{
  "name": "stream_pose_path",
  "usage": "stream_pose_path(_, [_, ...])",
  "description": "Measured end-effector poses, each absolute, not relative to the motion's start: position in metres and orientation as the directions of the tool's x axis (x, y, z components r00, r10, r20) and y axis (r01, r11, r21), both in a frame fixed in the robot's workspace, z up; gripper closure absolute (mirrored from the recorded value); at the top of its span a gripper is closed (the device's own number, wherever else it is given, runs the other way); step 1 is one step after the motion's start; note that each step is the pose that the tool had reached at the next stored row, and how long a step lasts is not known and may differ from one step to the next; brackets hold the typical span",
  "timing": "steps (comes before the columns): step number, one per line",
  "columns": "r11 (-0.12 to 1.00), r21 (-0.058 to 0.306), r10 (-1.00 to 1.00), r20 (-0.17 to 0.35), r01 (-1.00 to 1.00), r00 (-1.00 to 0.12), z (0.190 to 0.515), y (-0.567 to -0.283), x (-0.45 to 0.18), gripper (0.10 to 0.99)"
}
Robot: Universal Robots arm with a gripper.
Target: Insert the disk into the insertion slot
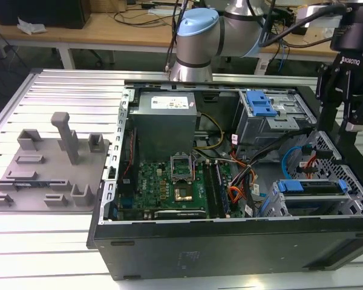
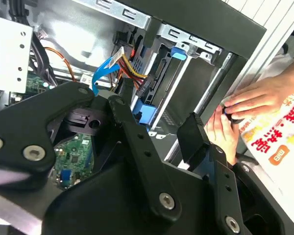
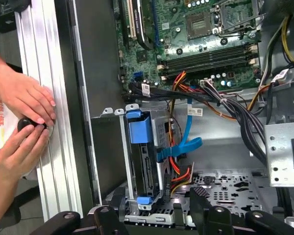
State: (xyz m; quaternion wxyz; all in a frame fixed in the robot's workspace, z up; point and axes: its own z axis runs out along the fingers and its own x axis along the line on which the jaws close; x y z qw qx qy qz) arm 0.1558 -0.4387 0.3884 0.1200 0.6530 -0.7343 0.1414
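Note:
The disk [image 1: 308,186], silver-grey in a bright blue carrier, sits inside the insertion slot [image 1: 277,206], the light grey perforated cage at the case's corner on the exterior view's right. In the first wrist view the disk [image 3: 146,171] lies edge-on in the cage [image 3: 225,192], with blue carrier ends at both sides and cables plugged beside it. My gripper [image 1: 340,121] hangs above that cage, open and holding nothing. Its black fingers spread wide in both wrist views [image 2: 154,117] [image 3: 157,205], apart from the disk [image 2: 152,83].
A darker cage with a blue latch [image 1: 260,103] stands further back in the open case. Motherboard [image 1: 169,181], power supply [image 1: 164,124] and cable bundles [image 3: 245,122] lie inside. A person's hands [image 3: 24,107] hold a small black thing on the ribbed table beside the case. A grey fixture plate [image 1: 48,166] lies at the exterior view's left.

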Motion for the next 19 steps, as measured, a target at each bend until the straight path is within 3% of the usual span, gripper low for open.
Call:
stream_pose_path(13, [0.062, -0.046, -0.923, 0.376, -0.997, -0.075, 0.376, -0.439, 0.156, 0.467])
stream_pose_path(15, [0.062, -0.046, -0.921, 0.381, -0.997, -0.075, 0.374, -0.439, 0.156, 0.604])
stream_pose_path(19, [0.061, -0.047, -0.918, 0.390, -0.997, -0.075, 0.371, -0.438, 0.155, 0.604])
